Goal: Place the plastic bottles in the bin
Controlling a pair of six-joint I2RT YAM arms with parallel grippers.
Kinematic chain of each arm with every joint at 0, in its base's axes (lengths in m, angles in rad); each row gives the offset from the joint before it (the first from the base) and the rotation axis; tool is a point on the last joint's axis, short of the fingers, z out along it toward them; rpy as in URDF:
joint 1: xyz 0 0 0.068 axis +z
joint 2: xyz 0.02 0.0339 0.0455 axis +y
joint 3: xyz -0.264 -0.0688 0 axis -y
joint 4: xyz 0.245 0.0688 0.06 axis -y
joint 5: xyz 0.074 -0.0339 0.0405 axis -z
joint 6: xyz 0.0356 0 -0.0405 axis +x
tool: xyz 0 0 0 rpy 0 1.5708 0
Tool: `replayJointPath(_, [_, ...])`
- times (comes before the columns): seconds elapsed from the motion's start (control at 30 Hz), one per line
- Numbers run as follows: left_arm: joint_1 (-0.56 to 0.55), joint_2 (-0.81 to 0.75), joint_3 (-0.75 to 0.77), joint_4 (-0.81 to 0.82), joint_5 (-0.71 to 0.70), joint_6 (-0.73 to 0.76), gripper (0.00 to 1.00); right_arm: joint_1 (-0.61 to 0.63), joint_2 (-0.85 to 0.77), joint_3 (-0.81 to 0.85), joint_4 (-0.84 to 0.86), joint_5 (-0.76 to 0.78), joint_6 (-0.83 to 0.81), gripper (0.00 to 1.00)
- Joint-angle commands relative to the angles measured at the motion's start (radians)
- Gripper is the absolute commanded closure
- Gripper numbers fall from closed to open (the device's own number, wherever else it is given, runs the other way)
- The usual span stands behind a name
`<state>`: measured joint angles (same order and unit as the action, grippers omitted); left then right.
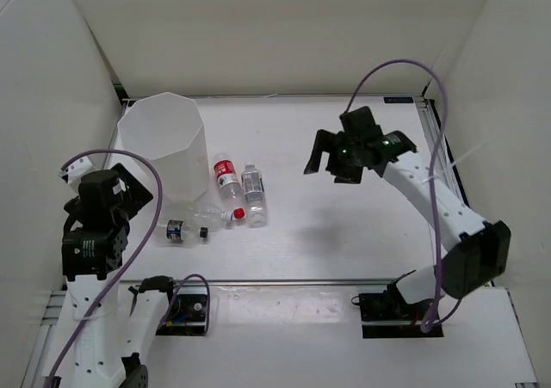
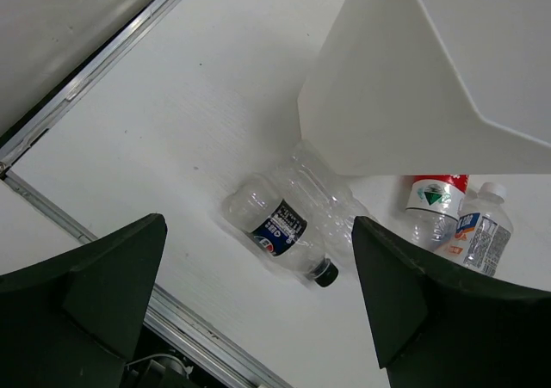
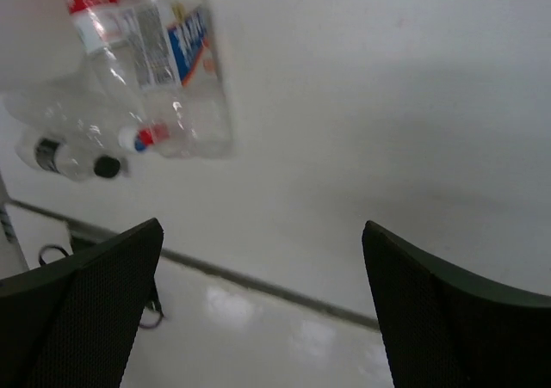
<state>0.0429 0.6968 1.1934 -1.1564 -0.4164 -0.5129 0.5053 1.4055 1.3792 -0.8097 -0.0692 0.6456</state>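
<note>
Four bottles beside bin, near left gripper

overhead view high over the whole table; both wrist views closer, oblique, on the same bottles

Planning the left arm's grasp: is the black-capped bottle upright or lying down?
Lying down: the black-capped bottle rests lengthwise on the table.

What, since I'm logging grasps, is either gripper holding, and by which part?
Nothing is held. The left gripper hangs open above the black-capped bottle, and the right gripper is open over the table. Neither touches a bottle.
</note>
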Motion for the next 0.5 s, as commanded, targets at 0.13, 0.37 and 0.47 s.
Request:
replayJointPath(0.13, [-0.012, -0.052, -0.061, 0.024, 0.027, 0.007, 0.0, 0.042, 0.188, 0.162, -0.02, -0.119, -0.181, 0.0])
replayJointPath(0.37, [-0.012, -0.071, -0.104, -0.011, 0.027, 0.007, 0.0, 0.042, 0.547, 0.404, -0.002, -0.179, -0.248, 0.0])
replayJointPath(0.47, [-0.012, -0.057, -0.104, -0.025, 0.027, 0.007, 0.0, 0.042, 0.657, 0.509, -0.002, -0.179, -0.259, 0.0])
